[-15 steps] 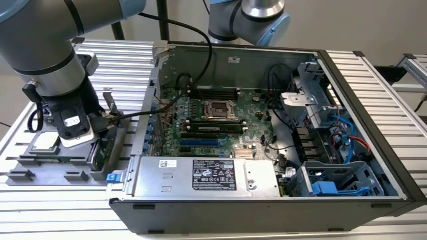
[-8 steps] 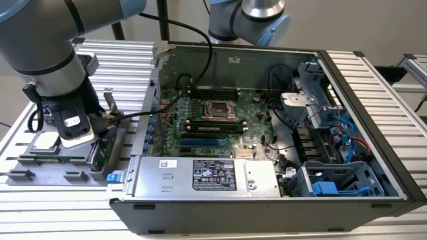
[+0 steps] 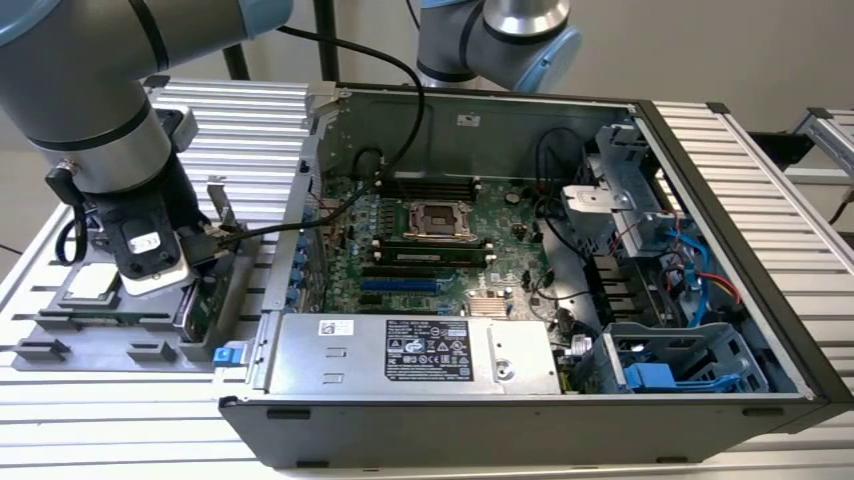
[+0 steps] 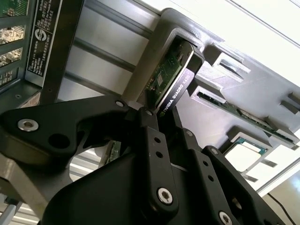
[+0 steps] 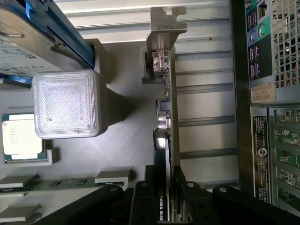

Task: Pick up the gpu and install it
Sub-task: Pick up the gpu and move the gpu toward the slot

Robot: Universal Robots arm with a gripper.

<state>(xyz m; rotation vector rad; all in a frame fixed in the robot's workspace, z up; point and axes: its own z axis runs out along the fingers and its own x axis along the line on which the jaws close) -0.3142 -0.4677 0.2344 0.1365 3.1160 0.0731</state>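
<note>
Where the exterior view looks down on the ribbed aluminium bench (image 3: pixel 120 440), my arm stands over a grey moulded tray (image 3: pixel 80 335) at the exterior view's left. Beside it is the open black computer case (image 3: pixel 534 425), which holds a green motherboard (image 3: pixel 427 250) and a silver power supply box (image 3: pixel 400 350). The gpu (image 3: pixel 200 300) stands on edge in the tray, with a square silver CPU chip (image 3: pixel 91 283) in a pocket near it. In the second wrist view my jaws are pinching the gpu (image 4: pixel 171 77) between black fingers (image 4: pixel 154 140), green board on one face, black shroud on the other, its far end seated in the tray's slot (image 4: pixel 159 42). In the first wrist view the gpu (image 5: pixel 165 117) shows edge-on, thin and upright, its silver end bracket (image 5: pixel 165 23) at the far end. The CPU chip (image 5: pixel 21 138) lies flat in its square pocket, and a hard drive in a blue frame (image 5: pixel 28 28) sits in another.
</note>
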